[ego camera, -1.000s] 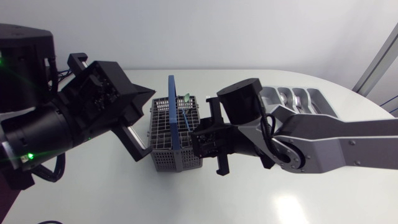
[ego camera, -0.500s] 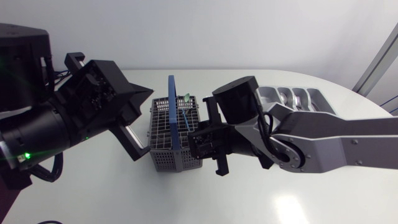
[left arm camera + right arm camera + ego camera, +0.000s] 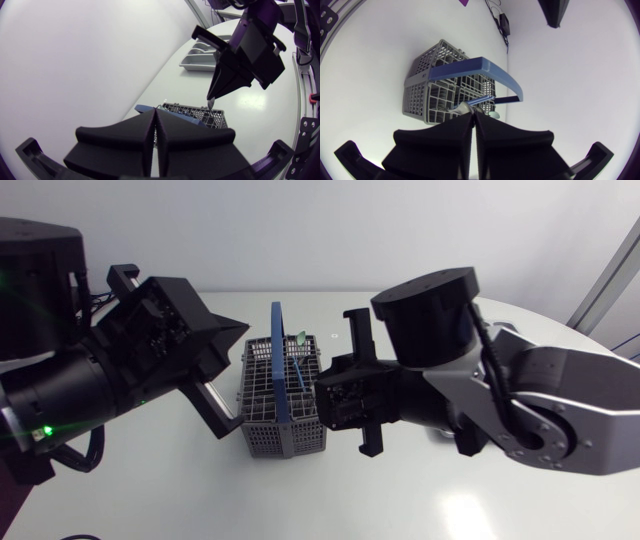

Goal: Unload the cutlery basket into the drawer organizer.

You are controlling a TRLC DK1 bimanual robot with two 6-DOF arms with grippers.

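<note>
Your right jaws grasp a silver metal utensil (image 3: 484, 99), with the cutlery basket (image 3: 420, 80) just under them. Your left jaws are clenched together, the basket ahead of them.

Left gripper (image 3: 154, 112) blocks the basket's (image 3: 262, 420) 10 o'clock. Right gripper (image 3: 473, 113), pinching a utensil (image 3: 480, 100), blocks its 3. Six o'clock lies free.

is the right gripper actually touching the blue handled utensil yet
Not touching. The right wrist view shows the right gripper with both fingers pinched on a separate silver metal utensil.
</note>
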